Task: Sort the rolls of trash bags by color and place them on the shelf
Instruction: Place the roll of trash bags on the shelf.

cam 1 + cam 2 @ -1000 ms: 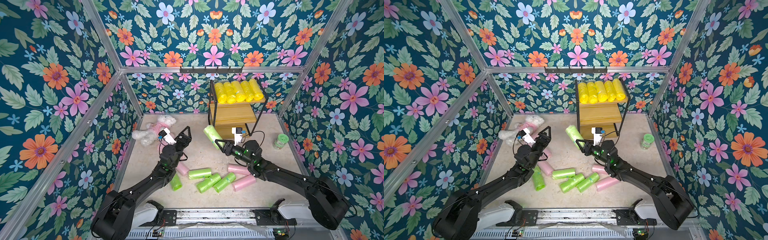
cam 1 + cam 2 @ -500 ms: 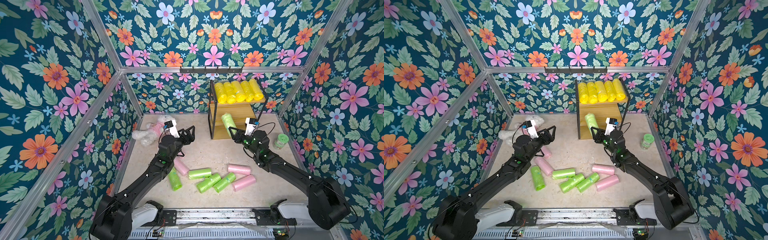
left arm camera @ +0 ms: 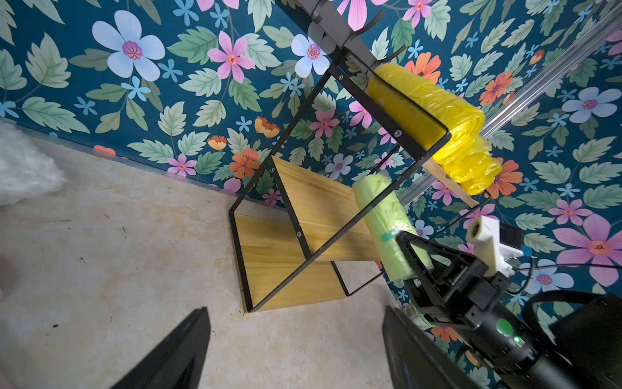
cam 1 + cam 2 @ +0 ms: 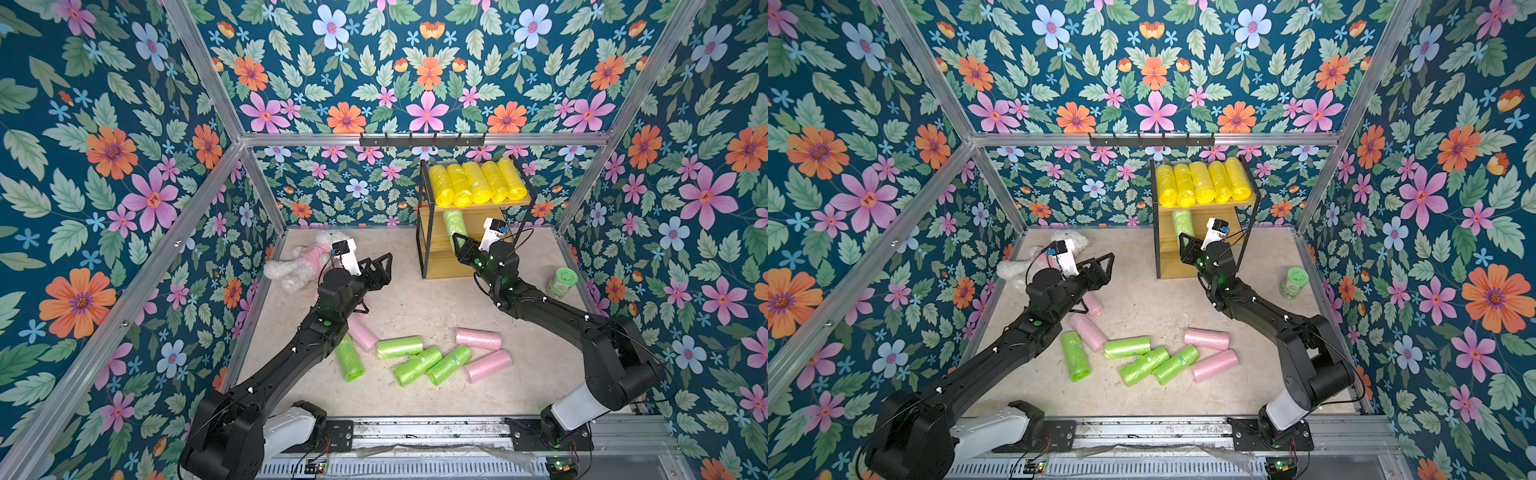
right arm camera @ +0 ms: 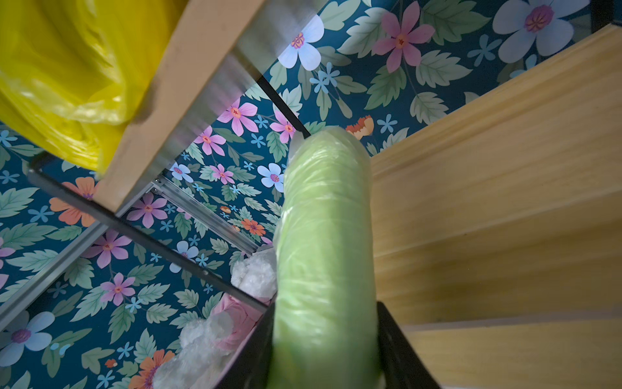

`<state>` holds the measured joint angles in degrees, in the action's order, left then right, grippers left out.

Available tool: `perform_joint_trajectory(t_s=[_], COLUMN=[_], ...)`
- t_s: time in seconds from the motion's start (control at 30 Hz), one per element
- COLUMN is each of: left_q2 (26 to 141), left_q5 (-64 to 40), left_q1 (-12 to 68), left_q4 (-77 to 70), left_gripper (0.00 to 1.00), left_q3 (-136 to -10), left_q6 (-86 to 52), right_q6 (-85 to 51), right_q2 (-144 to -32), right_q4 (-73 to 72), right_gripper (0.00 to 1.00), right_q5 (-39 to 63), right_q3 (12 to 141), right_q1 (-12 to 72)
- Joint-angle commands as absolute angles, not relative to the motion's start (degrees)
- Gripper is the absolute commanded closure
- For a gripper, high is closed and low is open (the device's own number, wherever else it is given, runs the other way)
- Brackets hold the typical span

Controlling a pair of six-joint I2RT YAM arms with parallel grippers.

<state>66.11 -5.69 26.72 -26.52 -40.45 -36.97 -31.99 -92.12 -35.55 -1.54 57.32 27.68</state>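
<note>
**item:** green roll point(image 4: 454, 222), one of the trash-bag rolls.

**handling, as judged:** light, soft, wrapped in slick crinkly film. it will likely dent under a squeeze and could slide lengthwise out of a loose pinch. take yours across the barrel, near mid-length, so it does not droop or swing.

**location:** at the left side of the shelf's point(image 4: 442, 266) middle tier, far end in over the board, near end out toward you. you cannot tell whether it rests on the board.

**right gripper** point(image 5: 324, 323): pinching the green roll at its near end, one finger on each side of the barrel, drawn in narrow around it.

**left gripper** point(image 3: 296, 340): spread wide, holding nothing, hanging above bare counter point(image 4: 415, 299) left of the shelf.

**also listed:**
- five yellow rolls point(image 4: 478, 185), side by side on the top tier.
- four loose green rolls point(image 4: 399, 347) and several pink rolls point(image 4: 478, 338), lying on the near counter, well apart from the shelf.
</note>
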Motion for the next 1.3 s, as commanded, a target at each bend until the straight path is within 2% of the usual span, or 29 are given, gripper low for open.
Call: perform_joint_trajectory(t_s=[0.0, 0.6, 1.27], left_q2=[66.3, 66.6, 66.8], left_q5=[-6.2, -6.7, -6.5], left_q1=[26.7, 26.7, 26.7], left_q4=[-27.6, -27.9, -28.0], left_gripper=[0.14, 0.14, 0.14], left_q3=[-40.8, -40.7, -40.7], left_q6=[-36.3, -36.5, -36.3], right_q6=[-33.2, -34.2, -33.3], right_q2=[-93.8, -104.7, -104.2], right_q4=[-41.0, -40.4, -37.1], right_gripper=[0.57, 0.53, 0.46], right_q5=[-2.5, -3.3, -4.7], right_q3=[58.8, 67.0, 66.6], right_q1=[27.8, 31.1, 31.9])
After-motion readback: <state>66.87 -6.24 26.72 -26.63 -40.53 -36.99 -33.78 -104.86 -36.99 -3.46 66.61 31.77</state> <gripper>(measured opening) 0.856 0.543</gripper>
